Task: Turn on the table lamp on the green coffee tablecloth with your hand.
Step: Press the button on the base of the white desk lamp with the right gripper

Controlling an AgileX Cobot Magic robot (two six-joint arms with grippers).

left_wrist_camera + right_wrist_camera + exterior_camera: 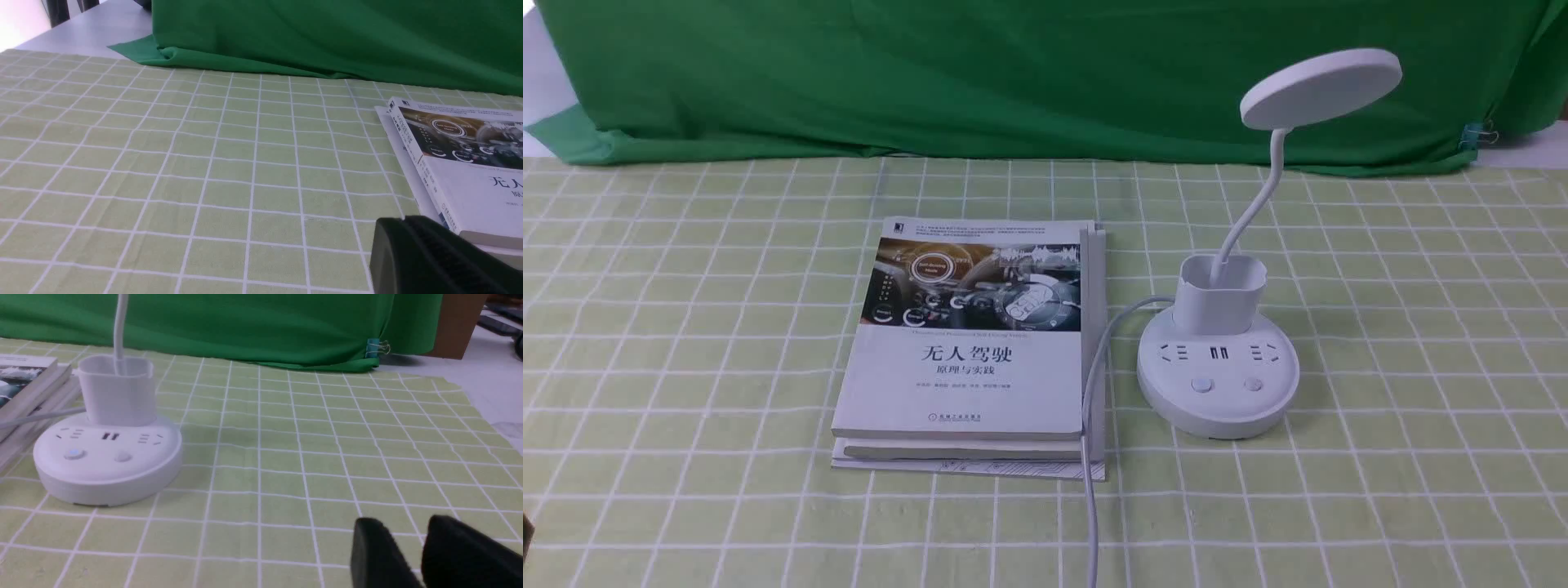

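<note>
The white table lamp (1217, 392) stands on the green coffee tablecloth (686, 327), right of centre, its disc head (1319, 86) unlit. Two round buttons (1201, 384) sit on the front of its base. In the right wrist view the lamp base (106, 461) is some way from my right gripper (406, 524), whose black fingers stand apart with cloth showing between them. My left gripper (402, 218) is shut and empty, low over the cloth (163, 163) beside the book. No jointed hand with a silver tip shows. Neither arm shows in the front view.
A stack of books (972, 351) lies just left of the lamp and also shows in the left wrist view (470, 163). The lamp's white cord (1090, 457) runs along the books toward the near edge. A dark green backdrop cloth (1013, 73) hangs behind.
</note>
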